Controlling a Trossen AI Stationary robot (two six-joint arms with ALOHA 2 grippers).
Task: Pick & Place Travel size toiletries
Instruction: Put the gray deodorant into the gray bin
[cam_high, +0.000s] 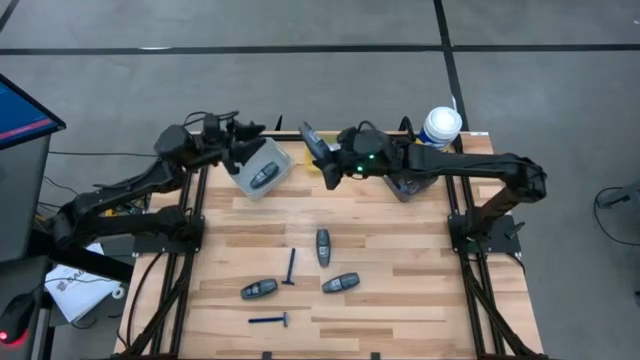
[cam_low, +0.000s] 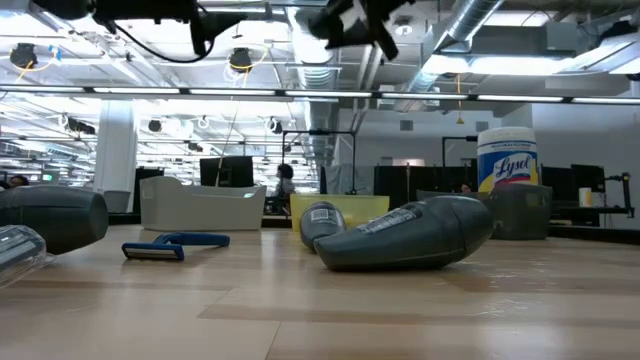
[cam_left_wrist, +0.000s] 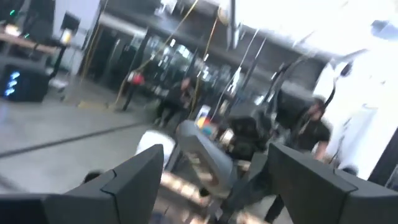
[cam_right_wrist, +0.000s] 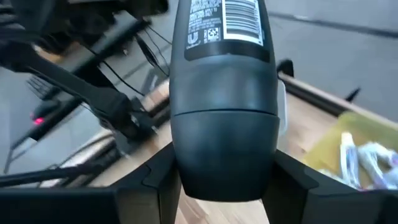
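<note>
While both arms reach over the far edge of the table, each view gives the following.

High view, right gripper: it is raised near the far edge at mid-table, just beside the yellow bin, its fingers clamped on a dark grey oval pod.
High view, left gripper: it is at the far left, over the grey bin; its jaws are spread with nothing between them.
High view, grey bin: it is tilted and has one dark pod inside.
High view, loose pods: three lie on the wooden table, one at mid-table, one nearer the front left, one to the right of that.
High view, razors: one blue razor lies between the pods, another near the front edge.
High view, wipes canister: it stands at the far right corner.

Low view, pods: a large dark pod lies on its side close by, a second just behind it, a third at the left edge.
Low view, razor: it lies flat on the wood.
Low view, bins and canister: the grey bin, the yellow bin and the labelled canister sit at the back.

Left wrist view, own fingers: they stand wide apart and empty, with people in the room beyond.

Right wrist view, held pod: it is pinched between the two fingers, barcode label on its upper part; white tubes lie in the yellow bin beyond.
</note>
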